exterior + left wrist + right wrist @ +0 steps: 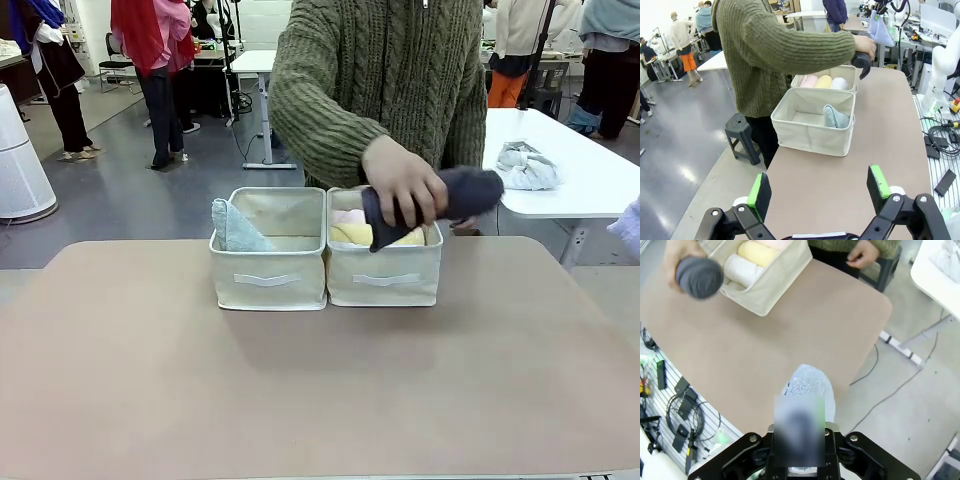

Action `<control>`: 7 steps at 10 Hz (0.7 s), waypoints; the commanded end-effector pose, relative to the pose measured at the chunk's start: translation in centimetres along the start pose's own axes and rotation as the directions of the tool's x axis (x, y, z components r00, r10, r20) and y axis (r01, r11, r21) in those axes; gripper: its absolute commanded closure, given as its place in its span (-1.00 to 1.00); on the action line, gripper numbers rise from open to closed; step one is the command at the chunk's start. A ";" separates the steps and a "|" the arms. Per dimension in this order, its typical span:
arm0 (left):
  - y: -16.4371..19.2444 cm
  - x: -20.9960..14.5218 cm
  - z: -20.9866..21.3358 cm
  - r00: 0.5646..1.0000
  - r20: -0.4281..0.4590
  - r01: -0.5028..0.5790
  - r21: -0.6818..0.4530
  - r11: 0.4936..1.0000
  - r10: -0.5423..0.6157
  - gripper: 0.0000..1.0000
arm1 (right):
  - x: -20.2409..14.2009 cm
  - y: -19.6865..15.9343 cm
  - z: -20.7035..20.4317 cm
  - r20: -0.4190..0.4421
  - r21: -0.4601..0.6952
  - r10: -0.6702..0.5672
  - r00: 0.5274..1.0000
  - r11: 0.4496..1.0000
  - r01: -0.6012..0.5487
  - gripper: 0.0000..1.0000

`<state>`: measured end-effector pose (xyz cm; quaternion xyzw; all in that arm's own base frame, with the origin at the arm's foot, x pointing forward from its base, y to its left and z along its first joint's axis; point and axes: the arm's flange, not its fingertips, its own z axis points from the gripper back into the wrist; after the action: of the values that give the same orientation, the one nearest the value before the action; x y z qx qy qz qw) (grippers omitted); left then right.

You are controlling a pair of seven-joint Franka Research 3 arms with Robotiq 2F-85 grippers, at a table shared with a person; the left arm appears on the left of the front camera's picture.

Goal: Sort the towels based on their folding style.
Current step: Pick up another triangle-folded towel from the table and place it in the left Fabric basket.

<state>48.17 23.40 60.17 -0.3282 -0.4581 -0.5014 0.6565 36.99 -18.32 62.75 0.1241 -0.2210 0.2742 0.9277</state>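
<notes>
The right gripper (800, 426) is closed on the blue cone towel (808, 386), which sticks out past the fingertips along their line, over the edge of the table (790, 325) on the robot's right. Going by shape, it belongs in the left box (268, 282), where the teal cone towel (236, 228) already sits. Seen from this gripper, that box lies beyond the right box (385, 282), so the carry has to run toward the robot's left, over or around the box of rolls. The right box holds the pink roll (348, 215), the yellow roll (350, 234) and the white roll (742, 267) side by side. The person's hand (403, 180) holds the dark grey roll (470, 192) roughly crosswise just above that box, right on that path. The left gripper (819, 189) hangs with its jaws wide and empty, well back from the boxes, with the left box the nearer one ahead of it. The cone sits in the right gripper, though, so the reach probably falls to the right arm, and it would do well to wait until the hand is clear.
</notes>
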 end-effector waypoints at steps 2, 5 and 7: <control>-0.3 0.1 -0.2 1.000 -0.009 -0.003 0.009 1.000 0.003 -1.00 | 0.0 0.1 0.1 0.000 -0.003 0.006 1.000 1.000 -0.006 1.00; -0.3 0.1 -0.2 1.000 -0.009 -0.003 0.009 1.000 0.003 -1.00 | 0.6 2.5 0.7 -0.035 -0.036 0.124 0.992 0.991 -0.125 0.65; -0.3 0.1 -0.2 1.000 -0.009 -0.003 0.009 1.000 0.003 -1.00 | 1.3 7.3 0.3 -0.099 -0.032 0.281 0.955 0.958 -0.285 0.65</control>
<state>48.19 23.35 60.17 -0.3284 -0.4580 -0.5017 0.6563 35.35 -14.19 64.94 0.0763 -0.2032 0.3591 0.9077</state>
